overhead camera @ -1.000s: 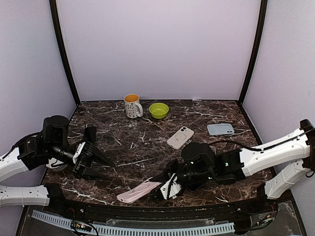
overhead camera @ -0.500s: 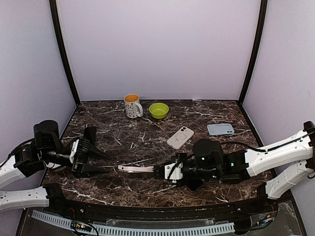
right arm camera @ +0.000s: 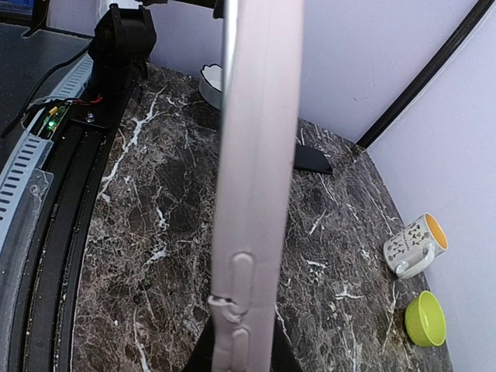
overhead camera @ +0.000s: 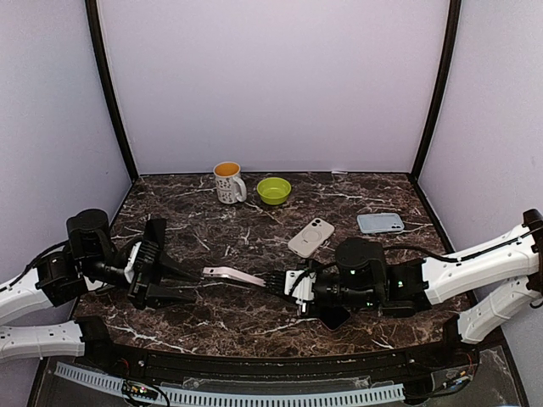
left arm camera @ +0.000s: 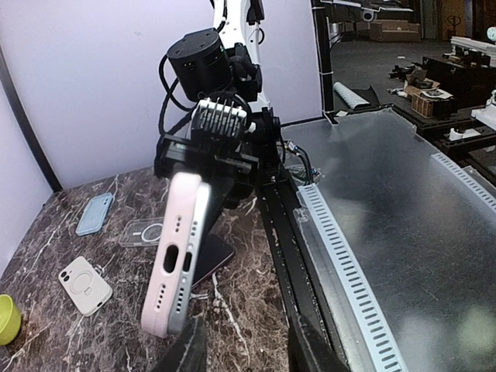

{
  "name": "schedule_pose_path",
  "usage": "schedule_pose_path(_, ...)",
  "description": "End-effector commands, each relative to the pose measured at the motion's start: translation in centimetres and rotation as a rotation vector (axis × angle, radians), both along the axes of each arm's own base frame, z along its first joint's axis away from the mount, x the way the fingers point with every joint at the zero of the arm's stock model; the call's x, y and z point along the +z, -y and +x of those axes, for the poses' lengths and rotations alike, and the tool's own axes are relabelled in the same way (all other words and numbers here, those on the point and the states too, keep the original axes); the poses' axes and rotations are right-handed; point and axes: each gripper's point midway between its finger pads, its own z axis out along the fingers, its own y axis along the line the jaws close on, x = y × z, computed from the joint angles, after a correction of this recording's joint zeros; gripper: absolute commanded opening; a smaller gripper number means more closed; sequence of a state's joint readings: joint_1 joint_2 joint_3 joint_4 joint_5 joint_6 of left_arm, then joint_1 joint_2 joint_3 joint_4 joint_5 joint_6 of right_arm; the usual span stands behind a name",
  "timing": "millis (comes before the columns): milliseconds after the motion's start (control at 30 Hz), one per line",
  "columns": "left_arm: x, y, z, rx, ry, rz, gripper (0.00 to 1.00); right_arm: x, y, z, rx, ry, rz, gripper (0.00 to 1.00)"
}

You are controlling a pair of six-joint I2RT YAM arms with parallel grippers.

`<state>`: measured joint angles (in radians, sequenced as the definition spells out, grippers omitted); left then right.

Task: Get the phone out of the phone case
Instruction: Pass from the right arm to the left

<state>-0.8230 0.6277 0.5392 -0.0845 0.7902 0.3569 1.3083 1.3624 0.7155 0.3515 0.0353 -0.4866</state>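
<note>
The phone [left arm camera: 189,260], a grey-edged slab inside its pink phone case [overhead camera: 231,274], hangs edge-on above the table. My right gripper [overhead camera: 284,282] is shut on one end of it, and the free end with the charging port points at the left arm. In the right wrist view the pink phone case [right arm camera: 260,155] fills the middle, with my right gripper [right arm camera: 240,356] clamped round it at the bottom edge. My left gripper [overhead camera: 193,287] is open, just short of the free end. In the left wrist view my left gripper [left arm camera: 244,349] holds nothing, and the pink phone case [left arm camera: 167,271] hangs above its left finger.
A white mug [overhead camera: 227,181] and a green bowl [overhead camera: 273,190] stand at the back. A white case [overhead camera: 310,236], a blue case [overhead camera: 380,223] and a clear case [left arm camera: 143,231] lie on the marble. A dark phone [left arm camera: 213,260] lies under the right arm. A black rail [overhead camera: 254,365] runs along the front edge.
My right gripper has lifted the pink-cased phone from near the front edge, turned it edge-on and carried it a little towards the back. The left jaws have narrowed slightly.
</note>
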Motion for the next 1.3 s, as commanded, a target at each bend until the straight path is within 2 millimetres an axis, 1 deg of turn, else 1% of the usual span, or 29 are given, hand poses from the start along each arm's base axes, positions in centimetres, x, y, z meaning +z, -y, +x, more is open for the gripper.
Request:
schedule_pose_path(0, 1.0, 0.3, -1.2, -0.078, -0.014, -0.051, 0.37, 4.5, -0.5, 0.3, -0.013, 0.003, 0.160, 0.00)
schedule_pose_path(100, 1.4, 0.6, -1.6, -0.094, -0.009, -0.072, 0.37, 4.4, -0.6, 0.2, -0.005, -0.003, 0.161, 0.00)
schedule_pose_path(400, 0.9, 1.1, -1.2, -0.082, 0.003, -0.062, 0.37, 4.1, -0.9, -0.8, 0.051, -0.022, 0.154, 0.00)
schedule_pose_path(733, 0.9, 1.1, -1.2, -0.077, 0.008, -0.061, 0.37, 3.8, -0.9, -1.3, 0.081, -0.027, 0.132, 0.00)
schedule_pose_path(1000, 0.4, 1.0, -1.1, -0.071, 0.003, -0.044, 0.36, 3.9, -1.1, -1.6, 0.105, -0.026, 0.127, 0.00)
schedule_pose_path(1167, 0.4, 1.0, -1.1, -0.067, 0.003, -0.045, 0.36, 3.6, -1.1, -1.7, 0.113, -0.026, 0.112, 0.00)
schedule_pose_path(1267, 0.3, 1.0, -1.0, -0.063, 0.003, -0.040, 0.36, 3.8, -1.1, -2.0, 0.128, -0.028, 0.117, 0.00)
